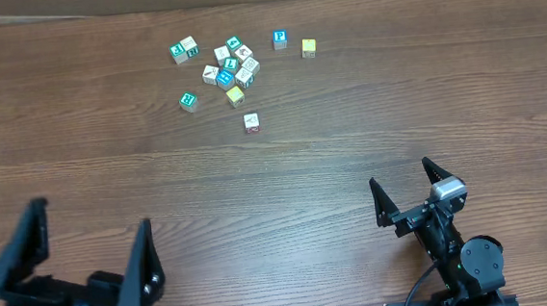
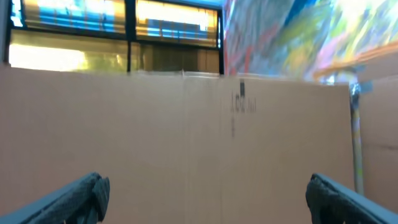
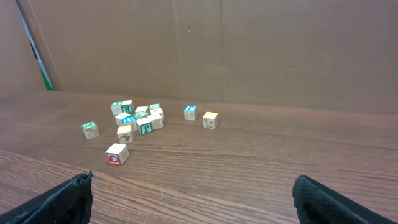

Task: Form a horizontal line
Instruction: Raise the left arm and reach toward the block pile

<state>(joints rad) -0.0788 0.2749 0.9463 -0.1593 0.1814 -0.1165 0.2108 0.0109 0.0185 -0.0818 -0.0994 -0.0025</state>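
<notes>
Overhead, the right gripper (image 1: 400, 173) has its black jaws spread fully with nothing between them, its arm folded low at the near edge of the brown wooden table (image 1: 462, 82). The left gripper (image 1: 91, 214) is equally wide and empty, facing a tan cardboard wall (image 2: 186, 137). Well ahead and left of the right gripper lies a whitish letter cube with a red mark (image 1: 251, 122). Beyond it is an unaligned cluster of white, teal and yellow letter cubes (image 1: 229, 69). A teal-and-white cube (image 1: 280, 40) and a pale yellow cube (image 1: 309, 47) sit apart to the right of the cluster.
</notes>
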